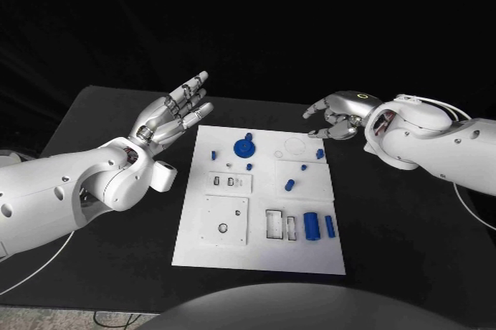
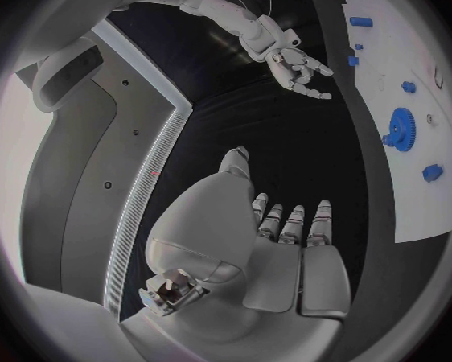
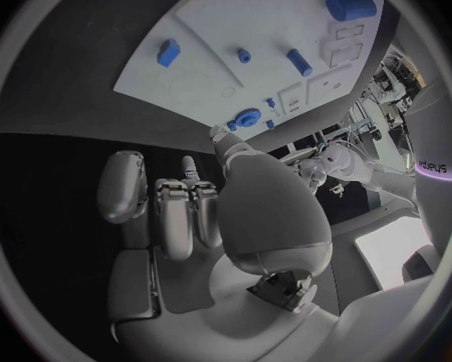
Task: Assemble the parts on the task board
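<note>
Task board (image 1: 310, 255) lies mid-tabletop (image 1: 403, 222) with blue parts (image 1: 311, 225) loose on it, none held; left hand (image 1: 178, 111) open with fingers spread beside its far-left corner, right hand (image 1: 336, 116) empty, fingers curled, above its far-right corner: judged pre-grasp, next move a reach down to a part.

Task board (image 1: 207, 251) mid-table (image 1: 413, 258), parts on it; left hand (image 1: 178, 107) & right hand (image 1: 336, 118) flanking its far end

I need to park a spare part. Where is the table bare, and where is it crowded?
Bare black table lies right of the task board, and more lies left of it, under the left arm. The board's middle is crowded with blue parts.
</note>
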Tool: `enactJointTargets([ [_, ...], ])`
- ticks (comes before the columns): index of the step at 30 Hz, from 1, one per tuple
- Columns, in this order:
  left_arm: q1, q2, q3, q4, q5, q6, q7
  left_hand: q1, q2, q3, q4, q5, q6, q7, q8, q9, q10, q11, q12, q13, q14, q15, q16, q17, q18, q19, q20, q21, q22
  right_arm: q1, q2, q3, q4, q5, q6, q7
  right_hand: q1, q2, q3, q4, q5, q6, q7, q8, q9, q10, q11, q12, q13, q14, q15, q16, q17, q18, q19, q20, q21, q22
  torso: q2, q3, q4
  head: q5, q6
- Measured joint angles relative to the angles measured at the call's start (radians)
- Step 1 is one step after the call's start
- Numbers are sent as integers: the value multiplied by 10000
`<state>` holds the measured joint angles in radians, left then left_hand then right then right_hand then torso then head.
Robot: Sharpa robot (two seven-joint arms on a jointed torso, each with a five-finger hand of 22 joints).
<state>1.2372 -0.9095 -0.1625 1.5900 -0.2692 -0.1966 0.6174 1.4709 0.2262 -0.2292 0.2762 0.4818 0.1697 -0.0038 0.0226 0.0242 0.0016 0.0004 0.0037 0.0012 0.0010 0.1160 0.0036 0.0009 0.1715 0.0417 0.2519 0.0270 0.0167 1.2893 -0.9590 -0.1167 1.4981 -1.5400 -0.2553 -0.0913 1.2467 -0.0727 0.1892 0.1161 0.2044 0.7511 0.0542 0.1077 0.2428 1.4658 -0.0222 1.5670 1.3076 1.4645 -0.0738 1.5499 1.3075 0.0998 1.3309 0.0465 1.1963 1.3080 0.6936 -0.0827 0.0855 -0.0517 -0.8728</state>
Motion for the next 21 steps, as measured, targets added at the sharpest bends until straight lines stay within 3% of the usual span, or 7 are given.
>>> enactJointTargets([
  [9, -14, 1, -23, -23, 4, 2, -6, 0, 0, -1, 1, 0, 0, 0, 0, 0, 0, 0, 0, 2, 0, 0, 0, 1, 0, 0, 0, 41, -1, -406, -287, -1, -182, -235, -101, 29, 0, 0, -124, 68, -358, -117, -8, -47, -77, 0, 0, 0, -1, 0, 0, -49, 0, 0, 0, 0, -58, -2, 1, 1, 1, -20, 0],
  [17, -18, 1, -30, -33, 6, 12, -21, 0, 0, -1, 1, 0, 0, 0, 0, 0, 0, 0, 0, 4, 0, 0, 0, 2, 0, 0, 0, 41, -1, -575, -331, -3, -283, -336, -203, 106, 0, 0, -333, 277, -846, -117, -7, -46, -131, 0, 0, 0, -1, 0, 1, -56, -1, 1, -1, 0, -114, -3, 6, -12, 6, -4, 0],
  [21, -18, -4, -31, -40, 7, 20, -32, 0, 0, -1, 1, 0, 0, 0, 0, 0, -37, 36, 0, 5, -35, 35, 0, 3, 1, 37, 36, 41, -1, -665, -363, -3, -300, -356, -227, 139, 0, 0, -359, 303, -894, -117, -7, -46, -131, 0, 0, 0, -1, 0, 1, -60, -1, 0, -1, 0, -114, -3, 7, -18, 4, 13, 0],
])
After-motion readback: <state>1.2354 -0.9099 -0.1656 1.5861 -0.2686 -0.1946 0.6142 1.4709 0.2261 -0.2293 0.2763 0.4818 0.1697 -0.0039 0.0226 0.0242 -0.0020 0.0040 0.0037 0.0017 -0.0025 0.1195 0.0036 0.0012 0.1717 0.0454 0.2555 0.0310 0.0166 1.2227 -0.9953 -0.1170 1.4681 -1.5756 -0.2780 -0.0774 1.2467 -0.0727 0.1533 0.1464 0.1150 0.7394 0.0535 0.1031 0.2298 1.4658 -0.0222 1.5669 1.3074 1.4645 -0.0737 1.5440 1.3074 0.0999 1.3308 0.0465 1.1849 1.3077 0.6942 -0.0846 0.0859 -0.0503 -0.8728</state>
